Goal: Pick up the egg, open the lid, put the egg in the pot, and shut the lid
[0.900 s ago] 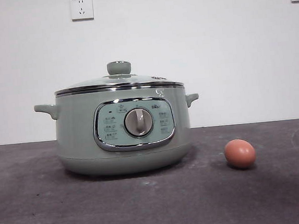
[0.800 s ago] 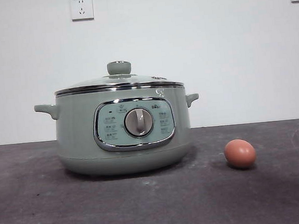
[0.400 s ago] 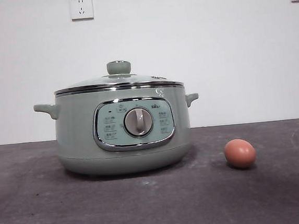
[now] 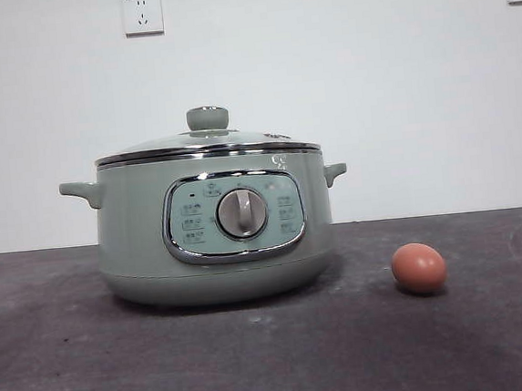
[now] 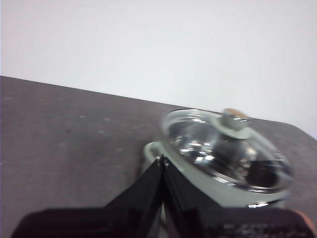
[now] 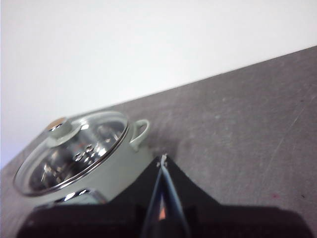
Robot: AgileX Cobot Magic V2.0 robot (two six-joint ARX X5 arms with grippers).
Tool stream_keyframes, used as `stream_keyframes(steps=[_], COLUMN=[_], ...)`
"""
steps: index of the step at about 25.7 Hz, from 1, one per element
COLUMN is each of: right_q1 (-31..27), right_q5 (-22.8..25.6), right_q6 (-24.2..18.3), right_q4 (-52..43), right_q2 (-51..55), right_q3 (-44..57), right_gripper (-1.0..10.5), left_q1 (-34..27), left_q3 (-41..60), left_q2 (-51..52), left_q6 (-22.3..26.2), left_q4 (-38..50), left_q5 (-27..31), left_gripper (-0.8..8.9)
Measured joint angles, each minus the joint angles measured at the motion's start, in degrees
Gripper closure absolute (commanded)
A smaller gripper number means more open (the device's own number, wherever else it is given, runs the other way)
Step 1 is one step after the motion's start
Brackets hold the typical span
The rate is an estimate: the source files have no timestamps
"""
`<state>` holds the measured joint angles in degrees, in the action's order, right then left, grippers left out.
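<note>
The sage-green pot (image 4: 136, 234) stands on the dark table left of centre, its dial facing me. The glass lid (image 4: 209, 141) with its green knob sits shut on it. The brown egg (image 4: 419, 268) lies on the table to the pot's right, apart from it. Neither arm shows in the front view. My left gripper (image 5: 162, 159) is shut and empty, held above and short of the pot (image 5: 198, 181) and lid (image 5: 225, 148). My right gripper (image 6: 162, 159) is shut and empty, above the table beside the pot (image 6: 121, 166) and lid (image 6: 74, 151). The egg is partly visible in both wrist views.
The dark grey table (image 4: 275, 359) stretches in front of the pot and egg. A white wall with two sockets (image 4: 143, 14) stands behind.
</note>
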<state>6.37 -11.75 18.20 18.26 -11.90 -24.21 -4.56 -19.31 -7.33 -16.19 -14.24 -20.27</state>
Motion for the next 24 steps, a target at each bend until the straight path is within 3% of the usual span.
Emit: stream_keyframes(steps=[5,15,20,24], right_q1=[0.0,0.0,0.0,0.0], right_q5=[-4.4,-13.8,-16.6,-16.6], right_q6=[-6.4,-21.6,-26.8,-28.5], right_q4=[10.4,35.8,45.2,46.4], right_q2=[-9.8,-27.8,-32.6,-33.1], right_q3=[-11.8,-32.5,-35.7,-35.7], right_gripper=[9.6,9.6,9.6,9.4], left_q1=[0.0,0.0,0.0,0.0], left_q3=[-9.1,-25.0,-29.2,-29.3], left_q2=[-6.6,-18.8,-21.8,-22.2], left_q6=[2.3,14.0,20.7,22.8], left_q4=[-5.7,-24.7,-36.0,-38.7], left_q5=[-6.7,-19.4,-20.5,-20.4], left_gripper=[8.20,8.21,8.21,8.04])
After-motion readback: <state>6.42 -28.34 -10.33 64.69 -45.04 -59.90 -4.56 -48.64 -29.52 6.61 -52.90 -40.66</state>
